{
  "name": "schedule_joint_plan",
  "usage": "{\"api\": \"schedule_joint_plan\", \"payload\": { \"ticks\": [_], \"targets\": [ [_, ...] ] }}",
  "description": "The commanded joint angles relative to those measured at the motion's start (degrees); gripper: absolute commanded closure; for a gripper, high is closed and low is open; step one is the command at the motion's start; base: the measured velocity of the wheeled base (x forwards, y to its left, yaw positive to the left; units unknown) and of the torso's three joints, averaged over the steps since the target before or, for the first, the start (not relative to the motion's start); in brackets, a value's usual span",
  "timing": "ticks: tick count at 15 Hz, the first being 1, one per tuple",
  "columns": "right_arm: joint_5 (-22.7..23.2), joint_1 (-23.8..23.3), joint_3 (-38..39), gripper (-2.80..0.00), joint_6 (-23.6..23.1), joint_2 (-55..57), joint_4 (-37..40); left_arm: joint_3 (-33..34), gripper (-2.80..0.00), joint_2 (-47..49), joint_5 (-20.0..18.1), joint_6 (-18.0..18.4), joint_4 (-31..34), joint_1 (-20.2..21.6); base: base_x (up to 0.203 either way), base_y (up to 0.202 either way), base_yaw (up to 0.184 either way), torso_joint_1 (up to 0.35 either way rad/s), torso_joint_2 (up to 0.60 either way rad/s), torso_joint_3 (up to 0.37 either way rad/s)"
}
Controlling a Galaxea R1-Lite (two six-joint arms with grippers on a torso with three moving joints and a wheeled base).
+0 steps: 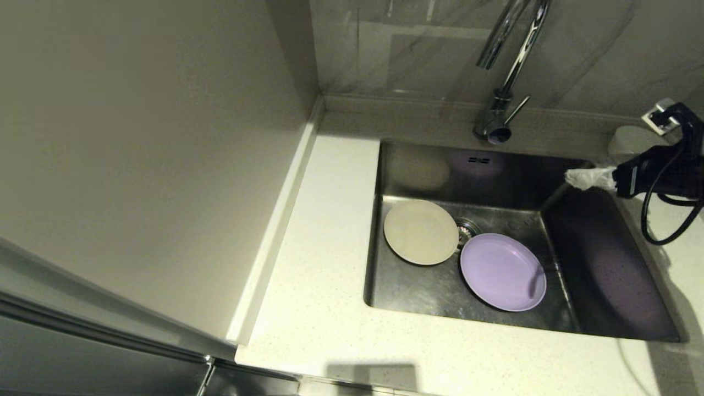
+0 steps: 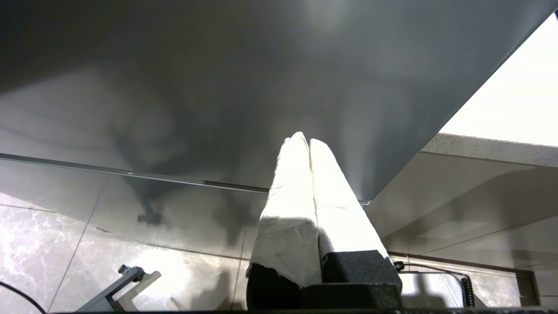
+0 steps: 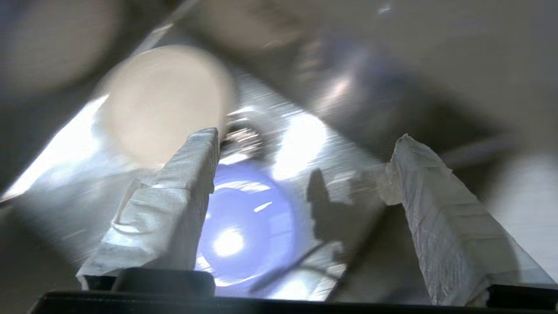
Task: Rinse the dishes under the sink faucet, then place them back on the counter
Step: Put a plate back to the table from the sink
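Right gripper (image 3: 301, 174): mine, fingers spread wide and holding nothing, tape-wrapped pads facing each other. It hangs above the right rim of the sink (image 1: 605, 308), tips pointing inward and down toward the basin.

Lilac plate (image 1: 503, 271): lies flat on the sink floor, right of the drain strainer (image 1: 466, 230). In the right wrist view it sits between my fingers and below them, apart from both. Likely the dish I go for first, being nearest.

Cream plate (image 1: 421, 231): flat on the sink floor, left of the strainer, its edge just beside the lilac plate's without clear overlap.

White bowl: on the counter by the sink's back right corner, partly hidden behind my right gripper.

Faucet (image 1: 503, 82): behind the basin's back wall, spout arching up out of the head view; side lever (image 1: 520, 106) at its base. No water visible running.

Counter (image 1: 324, 275): bare stretch left of and in front of the sink, the place for rinsed dishes.

Left gripper (image 2: 309, 148): parked low beside the cabinet front, fingers pressed together, empty.

Handling note: a flat plate offers only its rim. I judge I should descend at the near edge of the lilac plate, slip one pad under the lip, pinch, and lift tilted so it does not scrape the steel or knock the cream plate.
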Motion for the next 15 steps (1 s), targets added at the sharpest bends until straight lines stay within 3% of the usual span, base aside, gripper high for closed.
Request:
{"api": "schedule_joint_plan", "payload": {
  "ticks": [1,3,5,10,15],
  "targets": [
    [-3.6,6.2,6.9,-2.80,0.4,-5.7,0.3,0.0,0.00,-0.1,0.0,0.0,0.0,0.0,0.000,0.000,0.000,0.000,0.00,0.000],
    [-12.5,11.1,8.1,-2.80,1.4,-5.5,4.2,0.0,0.00,-0.1,0.0,0.0,0.0,0.0,0.000,0.000,0.000,0.000,0.00,0.000],
    [-16.8,14.0,8.3,-2.80,1.6,-2.3,4.9,0.0,0.00,-0.1,0.0,0.0,0.0,0.0,0.000,0.000,0.000,0.000,0.00,0.000],
    [-17.4,16.9,3.7,-2.80,2.0,9.1,1.9,0.0,0.00,-0.1,0.0,0.0,0.0,0.0,0.000,0.000,0.000,0.000,0.00,0.000],
    [-18.2,18.6,-3.5,-2.80,7.2,20.7,-7.1,0.0,0.00,-0.1,0.0,0.0,0.0,0.0,0.000,0.000,0.000,0.000,0.00,0.000]
  ]
}}
